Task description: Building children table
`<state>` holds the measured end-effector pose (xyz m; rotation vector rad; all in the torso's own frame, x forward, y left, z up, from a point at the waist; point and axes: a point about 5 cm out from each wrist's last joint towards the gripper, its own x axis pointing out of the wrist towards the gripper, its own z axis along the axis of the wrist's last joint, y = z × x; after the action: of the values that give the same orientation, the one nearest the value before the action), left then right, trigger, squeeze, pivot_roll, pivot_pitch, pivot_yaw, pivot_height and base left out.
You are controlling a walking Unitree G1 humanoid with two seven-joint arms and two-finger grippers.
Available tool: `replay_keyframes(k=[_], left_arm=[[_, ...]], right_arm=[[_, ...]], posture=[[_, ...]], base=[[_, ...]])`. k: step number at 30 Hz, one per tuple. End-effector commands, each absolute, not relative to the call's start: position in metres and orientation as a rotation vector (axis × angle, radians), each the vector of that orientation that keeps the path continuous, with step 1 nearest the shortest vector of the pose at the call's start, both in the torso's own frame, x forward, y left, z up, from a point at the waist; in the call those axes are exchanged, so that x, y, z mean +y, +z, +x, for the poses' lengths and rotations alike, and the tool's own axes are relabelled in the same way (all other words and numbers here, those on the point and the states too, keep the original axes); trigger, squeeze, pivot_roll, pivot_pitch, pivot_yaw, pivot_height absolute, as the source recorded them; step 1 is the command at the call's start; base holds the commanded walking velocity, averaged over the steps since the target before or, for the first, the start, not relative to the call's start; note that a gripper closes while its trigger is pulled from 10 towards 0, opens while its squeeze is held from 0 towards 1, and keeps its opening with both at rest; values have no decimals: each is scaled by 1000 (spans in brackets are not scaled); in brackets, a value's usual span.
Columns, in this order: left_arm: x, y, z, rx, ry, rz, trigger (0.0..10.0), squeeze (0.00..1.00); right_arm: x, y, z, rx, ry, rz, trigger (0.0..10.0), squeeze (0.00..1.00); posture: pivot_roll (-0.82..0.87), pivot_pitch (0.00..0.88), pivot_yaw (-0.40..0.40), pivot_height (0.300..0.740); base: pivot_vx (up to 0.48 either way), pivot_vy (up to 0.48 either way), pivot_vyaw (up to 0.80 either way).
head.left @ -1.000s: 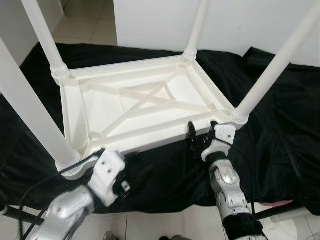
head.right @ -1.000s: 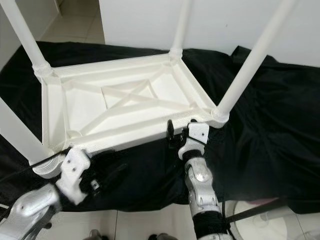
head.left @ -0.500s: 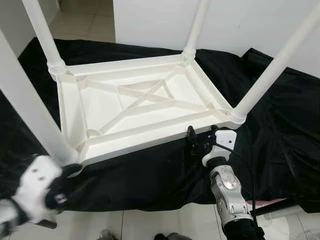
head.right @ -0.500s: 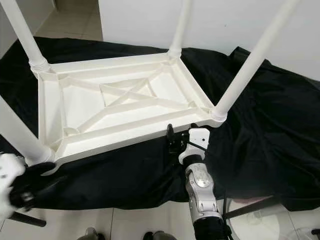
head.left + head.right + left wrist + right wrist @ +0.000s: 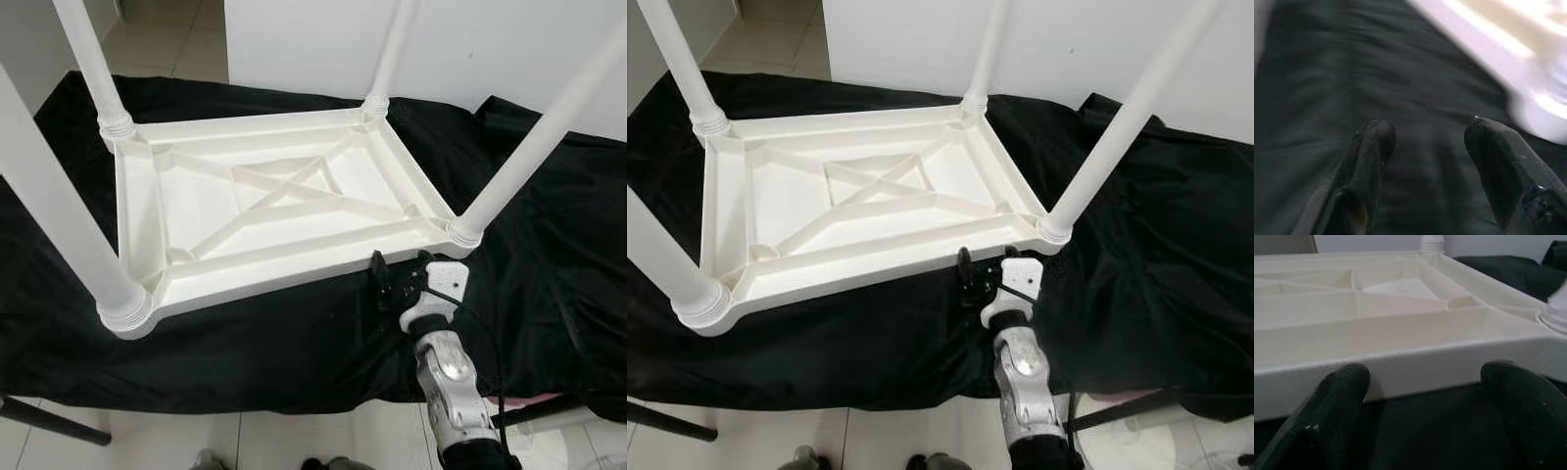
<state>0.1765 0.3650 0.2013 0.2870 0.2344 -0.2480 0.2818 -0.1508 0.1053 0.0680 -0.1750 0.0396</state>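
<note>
Four white legs sticking straight up off the children's table [image 5: 265, 211], which sits upside down on a black cloth [image 5: 549, 255] spread over a work table on a pale tiled floor [image 5: 147, 441]. Underside facing up, ribbed frame with an X brace in the middle. One leg at each corner: near left leg [image 5: 54, 211], far left leg [image 5: 90, 69], far right leg [image 5: 392, 49], near right leg [image 5: 539, 127]. White wall [image 5: 470, 39] right behind the far edge of the cloth.

Right gripper [image 5: 982, 276] parked at the near long edge of the table, close to the near right corner, silver forearm coming up from the bottom of the head views. Fingers spread wide, nothing between them. From the right wrist camera, both black fingertips [image 5: 1337, 396] poke up just in front of the table's white rim, tips about level with it; touching or just short of it, hard to call from here.

Left gripper [image 5: 1425, 142] seen through its own wrist camera, pretty blurry. Two dark fingers [image 5: 1369, 152] held apart, empty, hovering over black cloth with a smeared white bit of the table off to one side, probably a corner, but too soft to be sure.

Thin dark bar [image 5: 54, 421] crossing the tiles at the near left, below the cloth edge.
</note>
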Motion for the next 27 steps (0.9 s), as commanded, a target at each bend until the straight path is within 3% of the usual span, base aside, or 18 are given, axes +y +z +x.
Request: replay_keyframes(k=[1,3,6,14,21,23,27], left_arm=[[371,202,178,222,-203,319,10000,0],[384,212,197,100,-73,314,10000,0],[385,222,220,-5,-13,260,10000,0],[365,226,265,-104,-71,222,10000,0],[334,226,295,-150,-182,176,10000,0],[308,227,305,-182,-280,162,10000,0],[289,224,308,-194,-357,153,10000,0]], right_arm=[[-156,100,279,-152,17,62,10000,0],[-150,95,271,-140,73,39,10000,0],[-148,91,266,-127,107,26,10000,0],[-148,93,269,-125,99,-2,10000,0],[-145,94,280,-102,57,-48,10000,0],[-143,97,288,-95,42,-59,10000,0],[-140,100,295,-99,43,-54,10000,0]], posture=[[115,156,-73,740],[112,156,-72,740],[104,155,-71,740],[75,155,-52,740],[60,151,-39,740],[57,145,-45,740],[58,142,-51,740]], base=[[0,0,0],[0,0,0],[0,0,0],[0,0,0],[0,0,0],[0,0,0],[0,0,0]])
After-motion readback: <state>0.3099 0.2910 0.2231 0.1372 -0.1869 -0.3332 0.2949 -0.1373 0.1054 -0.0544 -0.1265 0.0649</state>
